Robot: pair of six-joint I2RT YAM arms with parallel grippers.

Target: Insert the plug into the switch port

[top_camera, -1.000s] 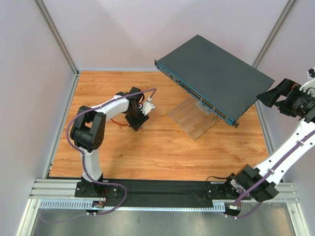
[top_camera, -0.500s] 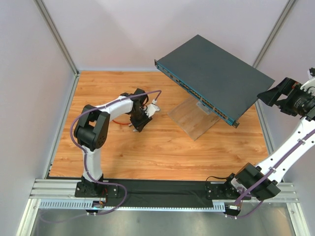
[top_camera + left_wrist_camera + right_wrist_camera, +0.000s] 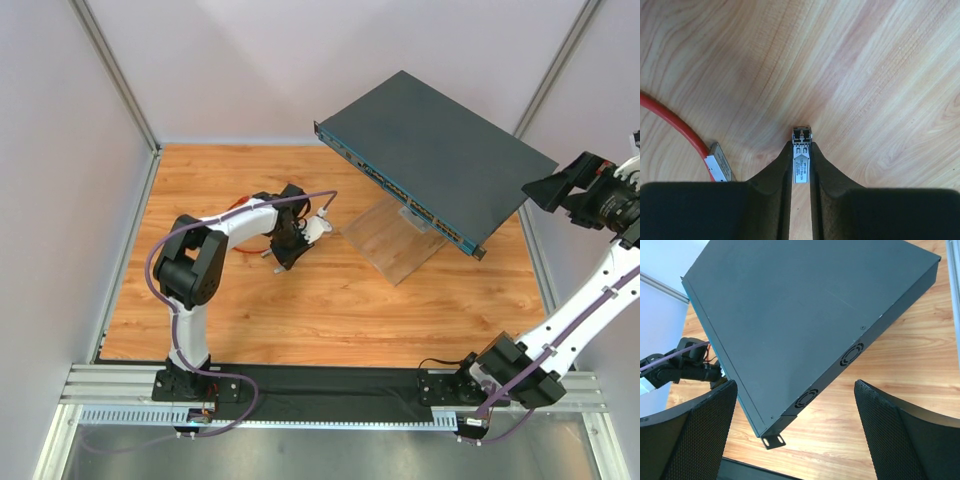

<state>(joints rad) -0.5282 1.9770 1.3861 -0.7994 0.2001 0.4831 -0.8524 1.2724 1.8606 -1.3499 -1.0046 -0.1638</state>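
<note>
Clamped on a small grey metal plug (image 3: 801,162), not the red-cabled plug (image 3: 720,164) nearby, the left tool (image 3: 801,146) holds the part for the switch port; the right tool (image 3: 796,385) stands apart.

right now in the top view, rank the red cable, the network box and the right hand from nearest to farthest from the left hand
1. Red cable, just to the left of the left hand, which pinches a metal plug.
2. Network box, farther back and to the right.
3. Right hand, at the far right, past the box.
</note>
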